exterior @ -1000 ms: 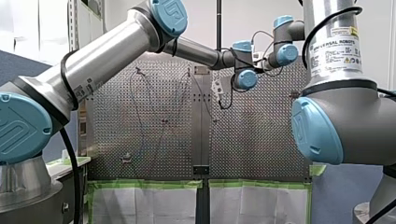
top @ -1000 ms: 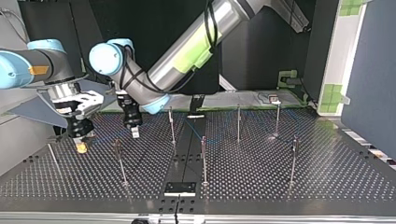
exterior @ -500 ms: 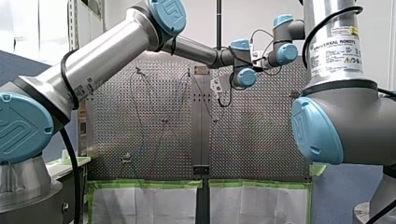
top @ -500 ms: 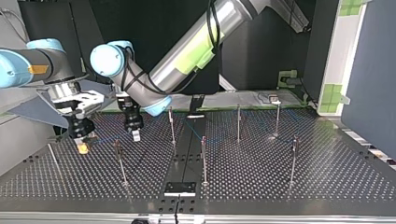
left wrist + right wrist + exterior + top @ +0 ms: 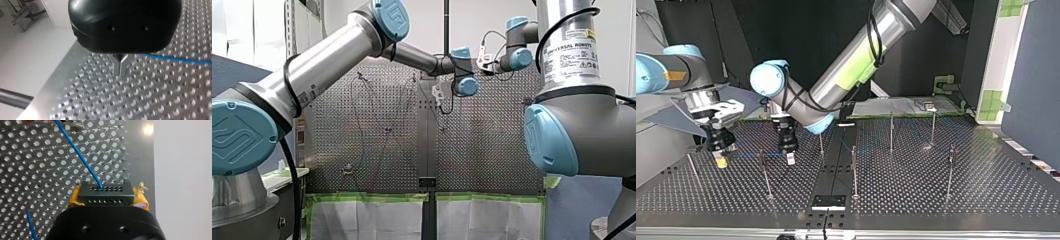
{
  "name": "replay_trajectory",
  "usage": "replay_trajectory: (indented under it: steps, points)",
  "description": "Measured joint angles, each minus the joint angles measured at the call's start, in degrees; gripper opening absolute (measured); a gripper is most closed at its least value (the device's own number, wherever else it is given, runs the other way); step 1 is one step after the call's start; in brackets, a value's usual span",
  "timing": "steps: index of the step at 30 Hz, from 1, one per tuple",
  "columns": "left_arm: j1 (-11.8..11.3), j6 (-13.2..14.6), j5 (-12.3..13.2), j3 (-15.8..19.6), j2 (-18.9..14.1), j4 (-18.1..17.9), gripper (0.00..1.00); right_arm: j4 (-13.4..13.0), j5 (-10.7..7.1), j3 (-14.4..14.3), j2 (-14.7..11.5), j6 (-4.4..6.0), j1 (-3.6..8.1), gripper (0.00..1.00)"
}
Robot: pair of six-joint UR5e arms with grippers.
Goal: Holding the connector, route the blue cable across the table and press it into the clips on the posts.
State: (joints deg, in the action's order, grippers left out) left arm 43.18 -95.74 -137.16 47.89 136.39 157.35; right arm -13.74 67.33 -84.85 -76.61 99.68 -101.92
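- Two robot arms reach over a perforated metal table [image 5: 916, 195] set with thin upright posts [image 5: 854, 172].
- The right wrist view gives the clearest look at the task's thing. The right gripper [image 5: 107, 195] has its jaws closed on a black connector [image 5: 105, 191], with a yellow pad [image 5: 140, 197] pressed against each end.
- A blue cable [image 5: 80, 155] leaves the connector's holed face and runs away from the gripper over the table's holes. A second short stretch of blue shows beside the gripper.
- The left wrist view shows the left gripper [image 5: 120, 71] pointing down at the table. Its metal fingers meet at the tips, with nothing visible between them. The cable passes just beside them, low over the holes.
- Only the top view shows both grippers together. The right one hangs at that view's left and the left one is near it, to its right. One post stands between them, nearer the camera. Whether either gripper touches the table cannot be told.
- The front view adds the long reach. The left arm [image 5: 332, 55] crosses from the left past the middle of the table. Thin lines of cable lie on the table's left half, and the jaws are too small to read there.
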Motion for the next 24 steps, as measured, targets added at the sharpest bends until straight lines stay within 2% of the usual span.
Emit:
replay_trajectory:
  steps: [8, 9, 10, 12, 13, 14, 15, 16, 17, 18, 24]
  points:
    - [-2.4, 0.4, 3.9, 2.8, 0.0, -3.9, 0.0, -1.3, -0.38, 0.0, 1.4, 0.45, 0.52, 0.0]
    - [-2.5, 0.4, 4.4, 3.0, 0.0, -4.1, 0.11, -1.4, -0.39, 0.0, 1.4, 0.45, 0.54, 0.0]
    - [-2.5, 0.3, 4.8, 3.1, 0.0, -4.4, 0.11, -1.5, -0.4, 0.0, 1.5, 0.45, 0.55, 0.0]
    - [-2.5, 0.2, 5.7, 3.2, 0.0, -4.7, 0.35, -1.6, -0.42, 0.0, 1.6, 0.44, 0.6, 0.0]
    - [-2.4, 0.2, 6.1, 3.3, 0.0, -4.7, 0.35, -1.6, -0.43, 0.0, 1.6, 0.43, 0.61, 0.0]
    - [-2.3, 0.2, 6.5, 3.3, 0.0, -4.8, 0.47, -1.6, -0.43, 0.0, 1.6, 0.4, 0.61, 0.0]
    - [-2.2, 0.1, 6.7, 3.3, 0.0, -4.7, 0.67, -1.6, -0.45, 0.0, 1.6, 0.36, 0.61, 0.0]
    - [-2.1, 0.0, 6.8, 3.3, 0.0, -4.6, 0.67, -1.6, -0.46, 0.0, 1.6, 0.34, 0.61, 0.0]
    - [-2.0, -0.2, 6.9, 3.3, 0.0, -4.3, 0.8, -1.6, -0.49, 0.0, 1.6, 0.32, 0.62, 0.0]
    - [-2.0, -0.4, 7.0, 3.3, 0.0, -4.1, 1.0, -1.6, -0.49, 0.0, 1.6, 0.3, 0.62, 0.0]
    - [-1.9, -0.7, 7.1, 3.3, 0.0, -2.0, 1.0, -1.7, -0.54, 0.0, 1.6, 0.23, 0.63, 0.0]
